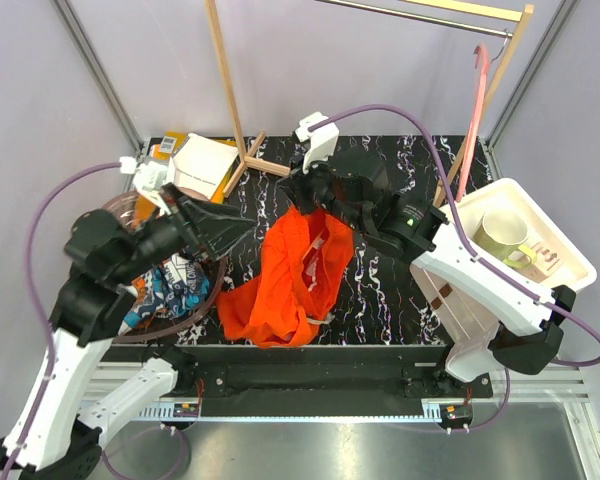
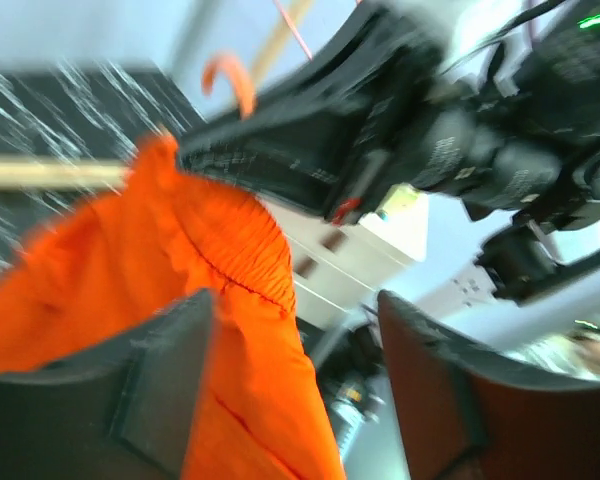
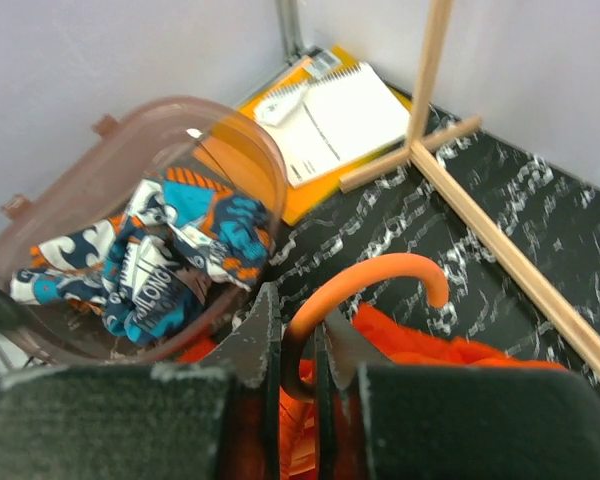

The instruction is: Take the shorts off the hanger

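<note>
The plain orange shorts (image 1: 290, 275) hang from an orange hanger and trail down onto the black marbled table. My right gripper (image 3: 298, 340) is shut on the orange hanger hook (image 3: 380, 275), holding it above the table; the gripper sits at the shorts' top in the top view (image 1: 308, 190). My left gripper (image 2: 295, 380) is open, with the orange shorts (image 2: 180, 290) ahead of its fingers; in the top view it points at the shorts' left side (image 1: 242, 232). The patterned shorts (image 3: 170, 260) lie in a round translucent basket (image 3: 50, 250), also seen at the left (image 1: 175, 285).
A wooden rack's legs (image 1: 242, 140) stand at the back centre. A pink hanger (image 1: 473, 110) hangs at the right. A white tray (image 1: 570, 255) with a green mug (image 1: 502, 238) is on the right. A notebook (image 3: 335, 115) lies at the back left.
</note>
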You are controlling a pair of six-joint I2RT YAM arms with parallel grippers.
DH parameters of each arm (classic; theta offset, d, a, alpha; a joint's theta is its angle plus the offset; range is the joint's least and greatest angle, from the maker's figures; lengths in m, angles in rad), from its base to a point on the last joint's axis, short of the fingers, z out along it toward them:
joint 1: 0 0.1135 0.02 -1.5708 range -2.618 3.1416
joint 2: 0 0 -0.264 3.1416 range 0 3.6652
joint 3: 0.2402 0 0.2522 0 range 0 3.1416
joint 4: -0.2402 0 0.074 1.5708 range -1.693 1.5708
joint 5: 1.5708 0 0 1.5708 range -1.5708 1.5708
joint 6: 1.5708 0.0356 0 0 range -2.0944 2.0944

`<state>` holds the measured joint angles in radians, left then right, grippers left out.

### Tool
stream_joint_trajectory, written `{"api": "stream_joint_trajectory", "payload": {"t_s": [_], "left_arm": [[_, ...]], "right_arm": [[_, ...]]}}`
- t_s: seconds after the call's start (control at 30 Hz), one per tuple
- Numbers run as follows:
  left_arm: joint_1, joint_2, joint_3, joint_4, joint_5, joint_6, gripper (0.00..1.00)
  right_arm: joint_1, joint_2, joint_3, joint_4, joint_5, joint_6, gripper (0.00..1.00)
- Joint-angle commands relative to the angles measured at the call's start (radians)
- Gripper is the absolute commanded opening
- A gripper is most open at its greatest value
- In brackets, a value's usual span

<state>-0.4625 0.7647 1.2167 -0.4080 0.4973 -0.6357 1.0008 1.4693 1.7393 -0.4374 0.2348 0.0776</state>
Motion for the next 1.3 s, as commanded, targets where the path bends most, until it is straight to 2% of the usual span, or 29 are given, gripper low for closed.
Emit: {"api": "stream_joint_trajectory", "payload": {"t_s": [0.0, 0.07, 0.13, 0.2, 0.23, 0.27, 0.37, 0.47, 0.57, 0.73, 0.77, 0.83, 0.87, 0.9, 1.0, 1.13, 1.27], "left_arm": [[-0.025, -0.048, 0.058, -0.155, -0.154, 0.201, 0.72], [-0.051, -0.045, 0.061, -0.155, -0.187, 0.229, 0.72], [-0.128, -0.012, 0.075, -0.155, -0.230, 0.241, 0.70], [-0.263, 0.040, 0.107, -0.157, -0.285, 0.260, 0.70], [-0.319, 0.057, 0.121, -0.157, -0.381, 0.283, 0.70], [-0.425, 0.076, 0.130, -0.158, -0.431, 0.295, 0.70], [-0.551, 0.151, 0.178, -0.163, -0.610, 0.346, 0.68], [-0.703, 0.202, 0.193, -0.150, -0.819, 0.360, 0.64], [-0.786, 0.219, 0.155, -0.083, -1.018, 0.357, 0.63], [-0.852, 0.263, 0.034, 0.078, -1.317, 0.366, 0.68], [-0.855, 0.272, 0.012, 0.125, -1.350, 0.369, 0.73], [-0.855, 0.320, 0.010, 0.161, -1.404, 0.402, 0.77], [-0.855, 0.340, 0.024, 0.175, -1.418, 0.407, 0.86], [-0.855, 0.379, 0.026, 0.192, -1.434, 0.418, 0.90], [-0.855, 0.456, 0.049, 0.210, -1.583, 0.439, 0.96], [-0.854, 0.513, 0.026, 0.360, -1.693, 0.547, 0.88], [-0.854, 0.562, 0.026, 0.405, -1.812, 0.590, 0.75]], "right_arm": [[0.009, -0.023, 0.043, -0.076, 0.126, 0.077, 0.00], [0.009, -0.020, 0.052, -0.101, 0.187, 0.111, 0.00], [0.009, 0.002, 0.083, -0.148, 0.234, 0.122, 0.00], [0.010, 0.044, 0.118, -0.210, 0.340, 0.136, 0.00], [0.009, 0.063, 0.165, -0.236, 0.381, 0.137, 0.00], [0.007, 0.084, 0.192, -0.263, 0.464, 0.148, 0.00], [-0.025, 0.161, 0.313, -0.388, 0.547, 0.206, 0.00], [-0.053, 0.216, 0.414, -0.497, 0.564, 0.279, 0.00], [-0.080, 0.247, 0.486, -0.573, 0.575, 0.339, 0.00], [-0.099, 0.263, 0.532, -0.652, 0.545, 0.467, 0.00], [-0.099, 0.261, 0.531, -0.658, 0.522, 0.511, 0.00], [-0.099, 0.264, 0.531, -0.666, 0.499, 0.560, 0.00], [-0.099, 0.266, 0.534, -0.679, 0.483, 0.603, 0.00], [-0.099, 0.273, 0.543, -0.690, 0.476, 0.622, 0.00], [-0.099, 0.286, 0.568, -0.751, 0.488, 0.708, 0.00], [-0.099, 0.276, 0.563, -0.755, 0.462, 0.763, 0.00], [-0.099, 0.249, 0.556, -0.756, 0.472, 0.775, 0.00]]}}
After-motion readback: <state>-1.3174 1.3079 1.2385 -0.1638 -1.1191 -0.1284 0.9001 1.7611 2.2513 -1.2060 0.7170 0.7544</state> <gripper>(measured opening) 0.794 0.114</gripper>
